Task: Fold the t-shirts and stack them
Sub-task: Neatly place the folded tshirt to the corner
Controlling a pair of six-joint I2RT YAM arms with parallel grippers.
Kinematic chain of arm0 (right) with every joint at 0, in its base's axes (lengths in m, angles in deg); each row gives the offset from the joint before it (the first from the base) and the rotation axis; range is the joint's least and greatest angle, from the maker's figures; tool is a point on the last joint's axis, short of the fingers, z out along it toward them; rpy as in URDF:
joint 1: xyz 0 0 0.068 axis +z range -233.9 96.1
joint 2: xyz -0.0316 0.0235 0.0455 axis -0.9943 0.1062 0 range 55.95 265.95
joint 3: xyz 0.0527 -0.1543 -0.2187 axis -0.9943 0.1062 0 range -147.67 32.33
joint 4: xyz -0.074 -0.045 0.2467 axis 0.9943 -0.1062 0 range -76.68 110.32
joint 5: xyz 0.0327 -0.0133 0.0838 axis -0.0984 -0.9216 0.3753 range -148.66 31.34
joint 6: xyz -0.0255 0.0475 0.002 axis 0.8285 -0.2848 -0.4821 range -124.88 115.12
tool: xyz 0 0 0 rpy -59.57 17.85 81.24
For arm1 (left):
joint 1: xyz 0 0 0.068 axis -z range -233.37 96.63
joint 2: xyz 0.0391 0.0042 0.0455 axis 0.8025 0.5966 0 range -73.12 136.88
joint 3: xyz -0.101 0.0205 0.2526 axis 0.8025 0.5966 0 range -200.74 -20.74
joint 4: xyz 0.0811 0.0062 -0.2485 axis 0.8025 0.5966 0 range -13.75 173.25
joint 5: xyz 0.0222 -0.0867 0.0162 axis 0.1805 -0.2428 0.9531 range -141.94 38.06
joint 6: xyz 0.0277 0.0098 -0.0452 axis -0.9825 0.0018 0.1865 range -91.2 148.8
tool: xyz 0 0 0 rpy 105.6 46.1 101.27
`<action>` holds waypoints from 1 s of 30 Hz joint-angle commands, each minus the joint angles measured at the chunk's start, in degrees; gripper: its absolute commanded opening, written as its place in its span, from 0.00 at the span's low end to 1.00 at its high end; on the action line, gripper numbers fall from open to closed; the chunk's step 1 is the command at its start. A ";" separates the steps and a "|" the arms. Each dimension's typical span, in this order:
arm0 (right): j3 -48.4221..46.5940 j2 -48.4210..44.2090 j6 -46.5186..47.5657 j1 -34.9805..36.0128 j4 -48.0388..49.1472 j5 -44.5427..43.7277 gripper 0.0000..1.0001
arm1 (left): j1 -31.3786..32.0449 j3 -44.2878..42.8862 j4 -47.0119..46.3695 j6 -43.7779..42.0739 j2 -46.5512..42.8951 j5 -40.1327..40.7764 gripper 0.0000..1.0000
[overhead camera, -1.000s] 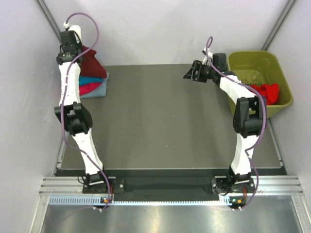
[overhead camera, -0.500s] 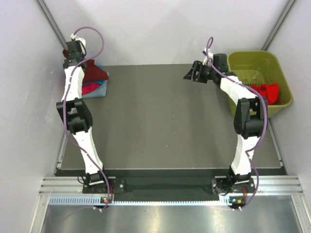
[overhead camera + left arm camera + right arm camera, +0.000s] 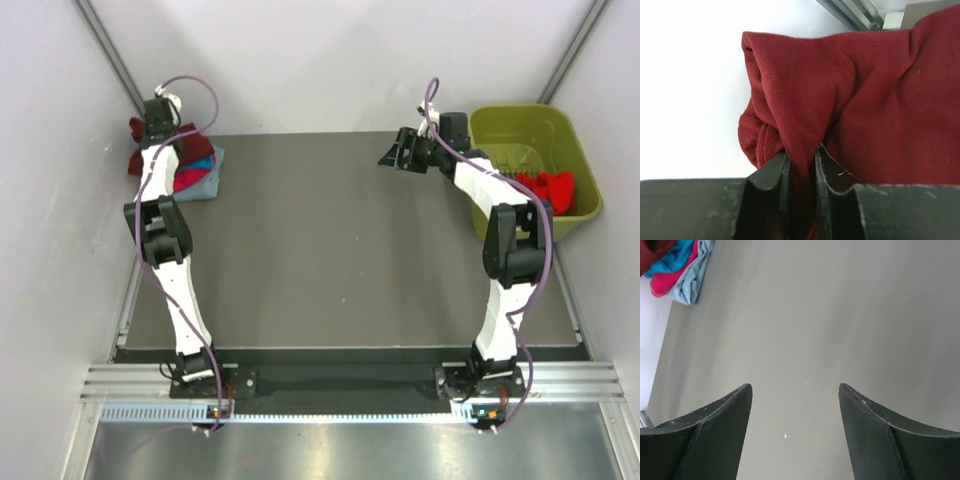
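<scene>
Left gripper (image 3: pixel 800 156) pinches one maroon shirt (image 3: pixel 865 100) partly over three stacked shirts (image 3: pixel 197 177). One red shirt (image 3: pixel 553 188) lies in the basket (image 3: pixel 505 122). Right gripper (image 3: pixel 795 390) gapes, holding nothing.

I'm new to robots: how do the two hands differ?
The left hand is shut on the dark maroon shirt; the right hand is open and empty. The left hand is by the shirt pile; the right hand hovers over the table. Both have black fingers.

Left arm (image 3: pixel 181 297) and right arm (image 3: pixel 495 320), white links, black joints, purple cable (image 3: pixel 192 79) along each, left hand (image 3: pixel 800 154) and right hand (image 3: pixel 795 387) black, scuffed tapered fingers (image 3: pixel 715 430).
</scene>
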 commanded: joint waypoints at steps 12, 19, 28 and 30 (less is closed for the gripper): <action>0.38 -3.20 1.32 0.56 1.84 -0.12 0.71 | 0.25 -13.40 -9.90 -3.31 9.15 -0.67 0.00; -0.33 -2.06 1.32 0.91 2.02 -0.03 0.71 | 2.09 -8.74 -12.36 -2.17 6.96 4.69 0.53; -0.50 -1.62 1.58 1.62 2.02 -0.20 0.71 | 12.61 1.35 -25.77 -4.70 -6.80 6.10 0.97; -0.50 -1.71 1.76 1.70 2.02 -0.29 0.71 | 16.58 4.86 -27.13 -4.46 -10.25 5.84 0.99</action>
